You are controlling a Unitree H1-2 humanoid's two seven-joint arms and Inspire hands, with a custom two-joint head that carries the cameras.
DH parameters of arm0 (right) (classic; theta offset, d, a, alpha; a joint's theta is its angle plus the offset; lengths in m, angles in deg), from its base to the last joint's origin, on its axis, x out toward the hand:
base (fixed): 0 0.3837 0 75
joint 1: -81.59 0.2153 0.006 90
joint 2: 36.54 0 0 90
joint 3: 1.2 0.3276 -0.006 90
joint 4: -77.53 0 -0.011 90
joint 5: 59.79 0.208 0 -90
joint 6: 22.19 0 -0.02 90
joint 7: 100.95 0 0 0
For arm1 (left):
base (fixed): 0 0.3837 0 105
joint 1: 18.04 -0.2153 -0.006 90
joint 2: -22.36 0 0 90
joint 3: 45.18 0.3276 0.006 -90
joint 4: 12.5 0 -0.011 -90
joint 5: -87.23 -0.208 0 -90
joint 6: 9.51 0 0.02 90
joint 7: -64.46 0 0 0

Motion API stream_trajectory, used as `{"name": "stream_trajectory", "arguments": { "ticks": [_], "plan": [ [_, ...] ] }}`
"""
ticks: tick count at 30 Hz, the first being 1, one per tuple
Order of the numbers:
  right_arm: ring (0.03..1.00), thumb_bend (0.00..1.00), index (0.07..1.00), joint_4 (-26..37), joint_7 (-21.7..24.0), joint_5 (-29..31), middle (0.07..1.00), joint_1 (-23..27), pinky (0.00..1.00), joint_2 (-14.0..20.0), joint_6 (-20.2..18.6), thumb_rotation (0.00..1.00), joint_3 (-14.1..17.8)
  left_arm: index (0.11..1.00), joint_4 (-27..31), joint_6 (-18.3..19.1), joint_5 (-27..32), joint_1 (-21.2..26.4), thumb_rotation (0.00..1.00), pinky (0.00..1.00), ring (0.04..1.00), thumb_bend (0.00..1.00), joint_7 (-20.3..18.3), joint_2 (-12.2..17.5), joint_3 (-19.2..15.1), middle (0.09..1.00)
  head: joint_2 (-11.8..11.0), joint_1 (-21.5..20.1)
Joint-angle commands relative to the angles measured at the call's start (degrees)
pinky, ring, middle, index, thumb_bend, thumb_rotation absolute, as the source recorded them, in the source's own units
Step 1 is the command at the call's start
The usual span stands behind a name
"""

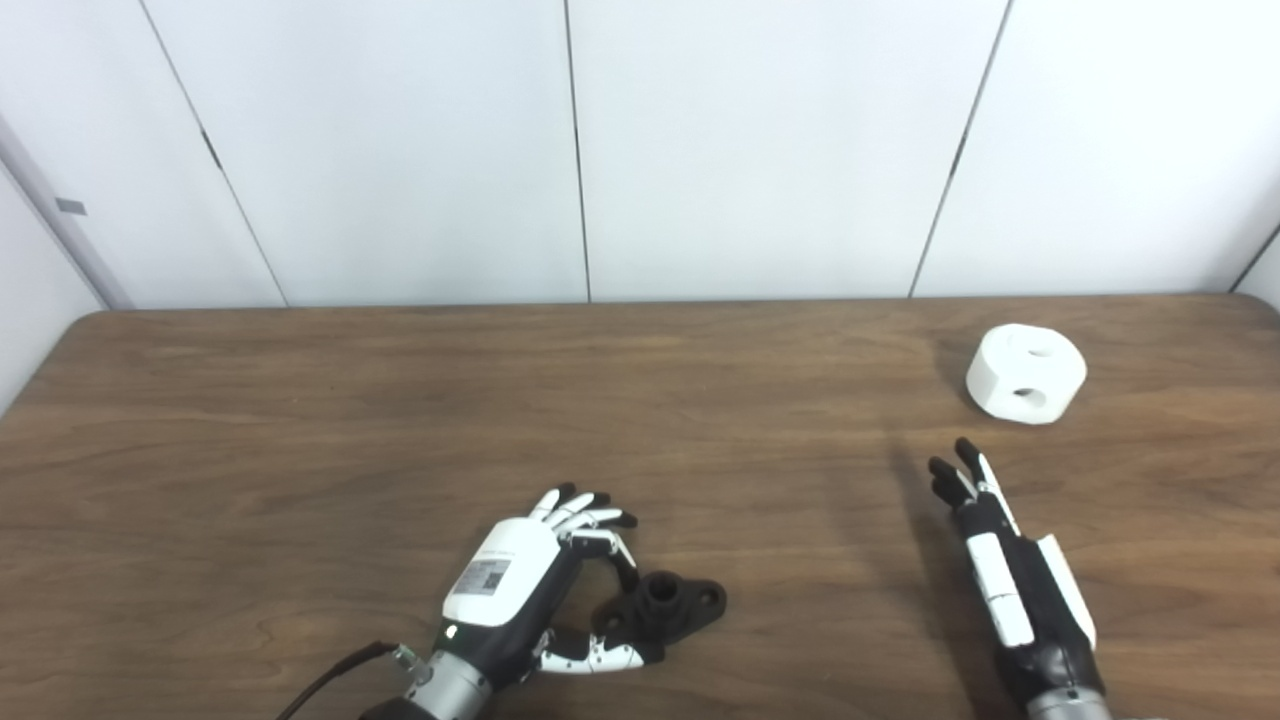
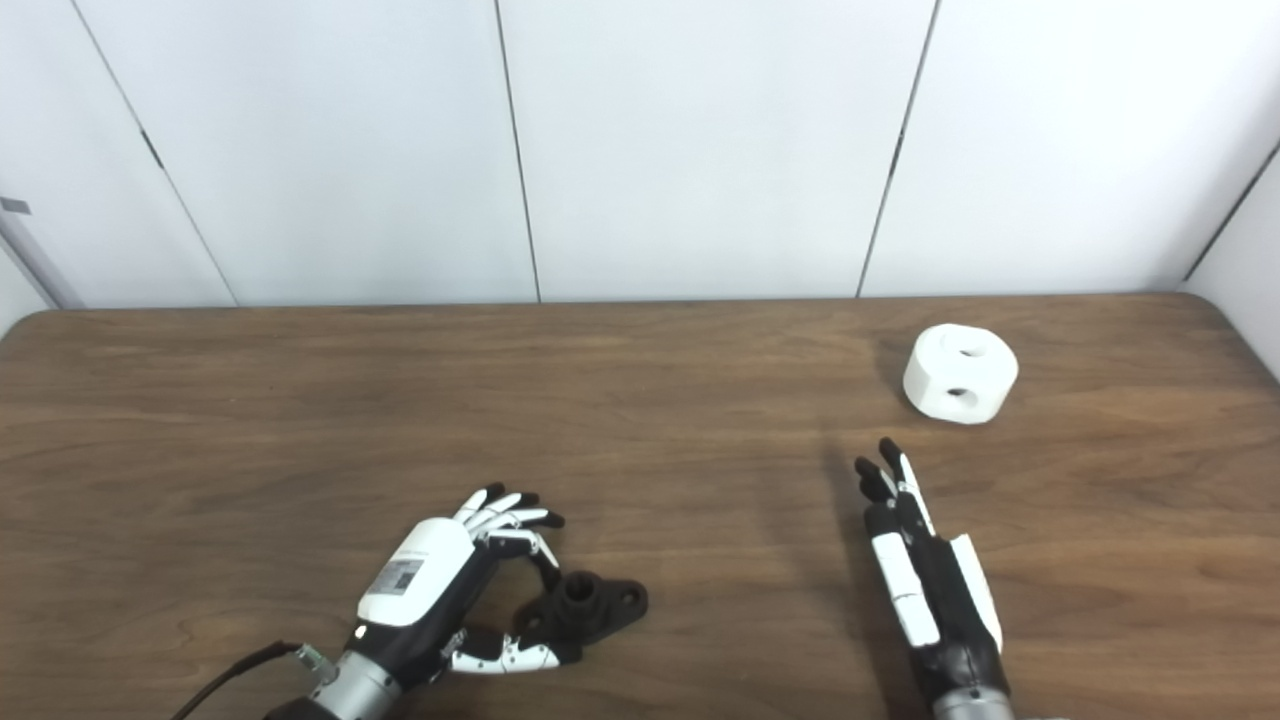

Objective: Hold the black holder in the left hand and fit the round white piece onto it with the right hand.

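Left hand point(image 1: 520, 590) holding the black flanged plastic holder point(image 1: 668, 603) between thumb and index finger. Right hand point(image 1: 1000, 560) flat, empty, short of the round white holed piece point(image 1: 1026, 373). Advise firm closure on the white piece before lifting.

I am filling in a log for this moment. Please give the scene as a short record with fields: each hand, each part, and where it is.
left hand: thumb and index finger closed on the black holder, gripping it
black holder: held in the left hand, near edge, left of centre
right hand: open, fingers straight, holds nothing
round white piece: on the table, far right, beyond the right hand, apart from it
table: brown wood
task state: piece not yet picked up, not fitted
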Motion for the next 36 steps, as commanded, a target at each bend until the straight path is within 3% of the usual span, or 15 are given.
{"name": "stream_trajectory", "arguments": {
  "ticks": [1, 12, 19, 26, 31, 36],
  "plan": [
    [0.943, 0.59, 1.0, 1.2, 0.4, 0.2, 0.947, -0.3, 1.0, -1.3, -0.8, 1.0, -0.5, 0.487, -0.1, 0.0, -1.4, -1.1, 0.05, 1.0, 0.916, 0.52, -2.4, 0.1, 0.9, 0.818, 0.0, -0.1],
    [0.964, 0.61, 1.0, 3.0, -1.2, 1.0, 0.965, 1.8, 1.0, -2.1, -1.6, 0.98, 0.6, 0.487, 0.5, 0.4, -0.9, -2.1, 0.05, 1.0, 0.919, 0.52, -3.4, 0.8, -0.1, 0.818, 0.4, -4.4],
    [0.983, 0.6, 1.0, 7.3, -1.9, 0.5, 0.966, 4.6, 1.0, -0.5, -6.0, 0.95, 2.5, 0.487, 0.1, -0.1, -1.5, -2.1, 0.05, 1.0, 0.924, 0.52, -3.2, 0.9, -0.7, 0.82, 0.0, -7.5],
    [0.999, 0.63, 1.0, 10.4, -0.9, 0.1, 0.974, 8.8, 1.0, 4.2, -11.4, 0.98, 7.1, 0.487, -1.1, -0.4, -2.7, -1.4, 0.05, 1.0, 0.915, 0.52, -3.0, 0.9, -0.7, 0.814, -0.8, -11.0],
    [1.0, 0.65, 1.0, 11.1, -0.3, 0.1, 0.975, 12.1, 1.0, 7.5, -14.0, 0.93, 9.4, 0.487, -2.0, -1.2, -2.3, -1.5, 0.05, 1.0, 0.893, 0.52, -2.1, 0.5, -0.8, 0.805, -1.6, -12.8],
    [0.98, 0.65, 1.0, 9.8, 0.2, -7.0, 0.971, 15.1, 1.0, 12.9, -15.7, 0.96, 8.9, 0.487, -2.8, -2.3, -1.6, -1.6, 0.05, 1.0, 0.882, 0.52, -1.4, 0.3, -1.1, 0.797, -2.1, -13.8]
  ]
}}
